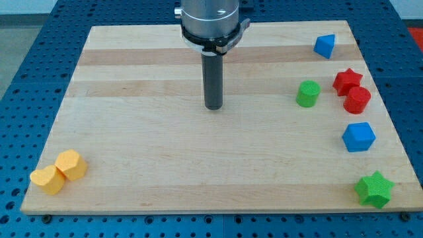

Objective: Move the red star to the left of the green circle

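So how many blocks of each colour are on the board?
Blue: 2, a small one at the view's top right and a cube.
Red: 2, red star and a round one.
Green: 2, green circle and a star.
Yellow: 2.
Total: 8.

The whole desk [198, 165] is seen from one raised camera beyond its bottom edge, tilted downward, at moderate range
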You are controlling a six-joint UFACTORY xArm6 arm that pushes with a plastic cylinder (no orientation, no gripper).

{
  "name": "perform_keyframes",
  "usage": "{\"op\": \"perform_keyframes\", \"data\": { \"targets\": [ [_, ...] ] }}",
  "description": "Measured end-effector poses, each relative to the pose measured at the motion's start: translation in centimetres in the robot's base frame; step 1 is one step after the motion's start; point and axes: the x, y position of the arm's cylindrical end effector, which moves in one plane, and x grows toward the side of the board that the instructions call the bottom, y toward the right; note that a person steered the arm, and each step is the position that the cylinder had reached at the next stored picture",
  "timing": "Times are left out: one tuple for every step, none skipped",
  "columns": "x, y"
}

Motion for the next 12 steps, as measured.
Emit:
{"op": "perform_keyframes", "data": {
  "targets": [
    [-0.6,0.6],
    [-5.3,4.3],
    [-5.5,4.8],
    [-5.5,4.8],
    [-5.5,4.8],
    [-7.2,6.6],
    [-8.3,9.0],
    [-8.7,9.0],
    [-15.1,13.5],
    [-18.6,15.2],
    [-18.7,18.1],
    [-20.3,24.9]
  ]
}}
